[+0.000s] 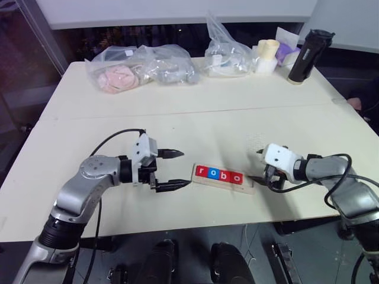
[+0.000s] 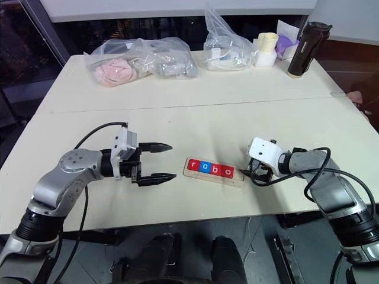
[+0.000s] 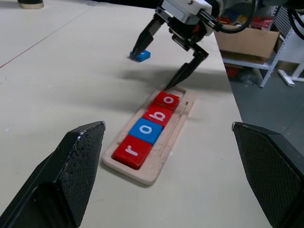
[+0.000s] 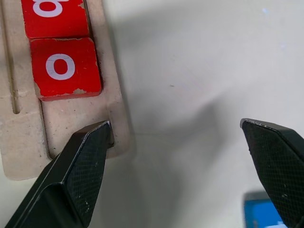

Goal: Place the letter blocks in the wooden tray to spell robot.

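4 letter blocks [image 3: 148,126] in wooden tray [image 3: 168,151]

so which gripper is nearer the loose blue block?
Right. The right gripper stands open with one fingertip right beside the loose blue block, the other at the wooden tray's empty end. The left gripper is open past the tray's r end, far off.

place: lab/workshop | cues: metal shelving [image 3: 285,61], cardboard box [image 3: 247,40], bagged parts [image 1: 142,68]
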Robot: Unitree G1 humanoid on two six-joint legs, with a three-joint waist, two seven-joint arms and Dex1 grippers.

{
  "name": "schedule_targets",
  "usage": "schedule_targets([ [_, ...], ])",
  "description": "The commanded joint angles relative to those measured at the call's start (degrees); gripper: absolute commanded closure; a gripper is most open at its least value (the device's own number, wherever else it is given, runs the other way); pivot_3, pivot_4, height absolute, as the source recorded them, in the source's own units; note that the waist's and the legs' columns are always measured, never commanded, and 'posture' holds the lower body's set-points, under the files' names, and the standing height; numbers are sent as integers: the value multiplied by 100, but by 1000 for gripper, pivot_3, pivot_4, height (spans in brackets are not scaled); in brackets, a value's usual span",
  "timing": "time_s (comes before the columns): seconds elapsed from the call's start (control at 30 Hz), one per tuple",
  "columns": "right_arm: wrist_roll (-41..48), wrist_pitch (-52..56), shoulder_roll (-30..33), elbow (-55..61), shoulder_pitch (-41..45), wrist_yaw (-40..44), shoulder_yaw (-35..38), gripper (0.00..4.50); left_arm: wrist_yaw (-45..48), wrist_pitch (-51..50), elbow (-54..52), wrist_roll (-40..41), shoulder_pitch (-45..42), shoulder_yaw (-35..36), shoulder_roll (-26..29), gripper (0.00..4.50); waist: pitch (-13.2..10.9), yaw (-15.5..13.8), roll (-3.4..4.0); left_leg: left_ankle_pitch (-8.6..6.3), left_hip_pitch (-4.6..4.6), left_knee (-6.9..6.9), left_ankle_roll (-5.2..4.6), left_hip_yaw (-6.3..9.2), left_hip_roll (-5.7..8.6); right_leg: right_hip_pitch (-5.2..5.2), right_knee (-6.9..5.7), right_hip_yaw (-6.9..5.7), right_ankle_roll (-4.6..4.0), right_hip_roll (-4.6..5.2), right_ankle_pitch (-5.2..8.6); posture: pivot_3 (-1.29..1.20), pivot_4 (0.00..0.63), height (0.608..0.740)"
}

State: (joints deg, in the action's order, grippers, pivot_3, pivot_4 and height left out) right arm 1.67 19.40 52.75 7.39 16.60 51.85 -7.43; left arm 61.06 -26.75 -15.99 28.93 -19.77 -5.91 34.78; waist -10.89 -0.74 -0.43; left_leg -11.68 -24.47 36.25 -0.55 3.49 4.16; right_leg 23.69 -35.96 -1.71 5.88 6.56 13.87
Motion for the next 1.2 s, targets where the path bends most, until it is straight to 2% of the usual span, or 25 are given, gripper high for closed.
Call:
schedule_targets([
  [0.03,-190,-346,86,-153,146,175,-77,15,-3,25,-171,82,-6,73,10,0,0,1,0,0,0,0,0,0,0,0,0,0,0,0,0,0,150,725],
  [0.2,-422,-922,126,-591,455,401,-192,15,-13,42,-143,65,-38,46,-27,0,0,3,0,0,2,2,0,-1,0,-2,-1,-2,0,-1,0,0,150,725],
  [0.47,-472,-1116,110,-856,902,559,-99,15,-14,46,-126,60,-46,29,-56,0,0,1,0,0,2,0,0,-1,0,0,-1,-2,0,-2,0,0,150,725],
  [0.7,-2,-519,399,-246,635,718,584,15,34,61,-63,37,-98,4,-93,0,-1,-8,1,0,0,-1,0,-1,1,1,-1,-2,0,-1,0,0,150,725],
  [0.8,245,24,400,14,454,540,1065,15,52,68,-50,33,-111,-6,-108,0,-1,-3,1,0,1,-2,0,0,0,1,-1,1,0,0,0,0,150,725],
  [0.97,193,1377,-124,6,363,-668,1645,15,75,97,25,8,-165,-32,-149,0,0,0,0,0,1,0,1,-1,0,1,-3,5,-1,0,0,0,150,725],
  [1.2,-103,3527,-1866,395,690,-2916,2038,15,122,123,100,-22,-227,-62,-175,0,2,4,3,2,-3,-3,2,-2,1,13,-12,10,-1,-1,-1,0,150,725],
])
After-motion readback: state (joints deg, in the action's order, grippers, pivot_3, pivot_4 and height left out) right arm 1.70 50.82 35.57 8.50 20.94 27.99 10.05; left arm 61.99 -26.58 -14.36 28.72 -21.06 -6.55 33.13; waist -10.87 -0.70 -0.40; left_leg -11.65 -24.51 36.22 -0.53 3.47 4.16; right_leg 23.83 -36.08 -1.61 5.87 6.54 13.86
